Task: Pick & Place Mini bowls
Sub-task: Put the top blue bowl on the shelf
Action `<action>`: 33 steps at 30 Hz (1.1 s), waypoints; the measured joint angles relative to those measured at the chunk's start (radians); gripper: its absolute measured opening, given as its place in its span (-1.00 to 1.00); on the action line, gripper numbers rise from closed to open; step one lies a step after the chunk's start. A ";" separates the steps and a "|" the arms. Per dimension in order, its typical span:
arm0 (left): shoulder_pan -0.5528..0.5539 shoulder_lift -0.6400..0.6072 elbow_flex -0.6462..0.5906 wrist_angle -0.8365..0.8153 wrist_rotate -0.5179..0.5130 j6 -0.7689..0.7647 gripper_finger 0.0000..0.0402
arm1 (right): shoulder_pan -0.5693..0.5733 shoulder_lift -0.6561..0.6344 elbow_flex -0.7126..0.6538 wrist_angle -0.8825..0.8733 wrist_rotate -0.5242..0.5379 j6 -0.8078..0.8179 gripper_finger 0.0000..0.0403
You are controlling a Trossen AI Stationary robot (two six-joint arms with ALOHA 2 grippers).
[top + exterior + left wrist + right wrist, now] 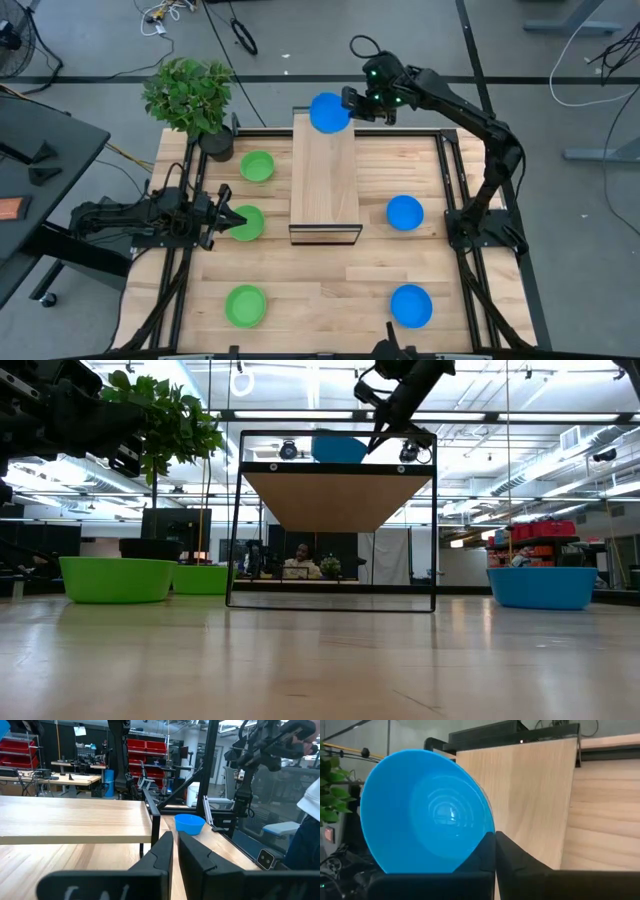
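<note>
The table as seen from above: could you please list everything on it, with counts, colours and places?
Blue mini bowls: three. One held over the far end of the shelf; one on the table right of the shelf; one at the near right.
Green mini bowls: three. One left of the shelf near the plant; one at the middle left; one at the near left.
Wooden shelf: one, light wood on a black frame, table centre.
Plant: one, leafy green in a dark pot, far left corner.
Left gripper: held well above the table, near the middle green bowl as seen from above.
Right gripper: shut on the raised blue bowl.
</note>
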 joint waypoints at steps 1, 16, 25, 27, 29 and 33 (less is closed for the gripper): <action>0.000 0.000 0.000 0.000 0.000 0.000 -0.85 | 0.000 0.000 0.000 -0.001 0.000 -0.001 -1.00; 0.000 0.000 0.000 0.000 0.000 0.000 -0.85 | -0.007 0.076 0.000 -0.012 0.000 -0.029 -1.00; 0.000 0.000 0.000 0.000 0.000 0.000 -0.85 | -0.011 0.120 0.000 -0.027 0.000 -0.050 -1.00; 0.000 0.000 0.000 0.000 0.000 0.000 -0.85 | -0.015 0.123 0.000 -0.026 0.000 -0.051 -1.00; 0.000 0.000 0.000 0.000 0.000 0.000 -0.85 | -0.016 0.131 0.000 -0.031 0.000 -0.052 -1.00; 0.000 0.000 0.000 0.000 0.000 0.000 -0.85 | -0.018 0.138 0.000 -0.052 0.014 -0.063 -1.00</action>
